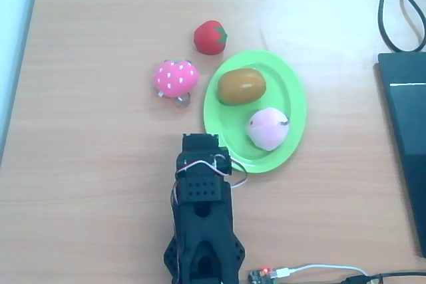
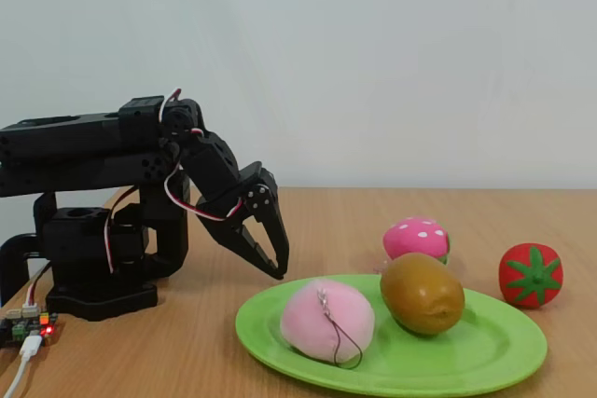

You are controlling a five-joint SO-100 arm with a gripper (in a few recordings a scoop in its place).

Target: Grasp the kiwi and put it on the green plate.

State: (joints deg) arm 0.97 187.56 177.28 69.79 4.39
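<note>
The olive-brown kiwi [image 1: 241,86] [image 2: 422,293] lies on the lime-green plate [image 1: 293,83] [image 2: 485,353], in its far part in the overhead view. On the same plate, close beside it, rests a pale pink peach [image 1: 268,128] [image 2: 326,319] with a thin loop. My black gripper [image 2: 277,271] hangs tips-down just off the plate's rim, beside the peach, with its fingers together and nothing held. The arm [image 1: 203,184] is reaching forward from its base.
A pink white-dotted strawberry [image 1: 175,76] [image 2: 416,238] and a red toy fruit with a green top [image 1: 210,36] [image 2: 530,274] lie on the wooden table beside the plate. A dark laptop [image 1: 406,131] and cables [image 1: 399,11] line the right edge. A small circuit board [image 1: 263,274] sits by the arm's base.
</note>
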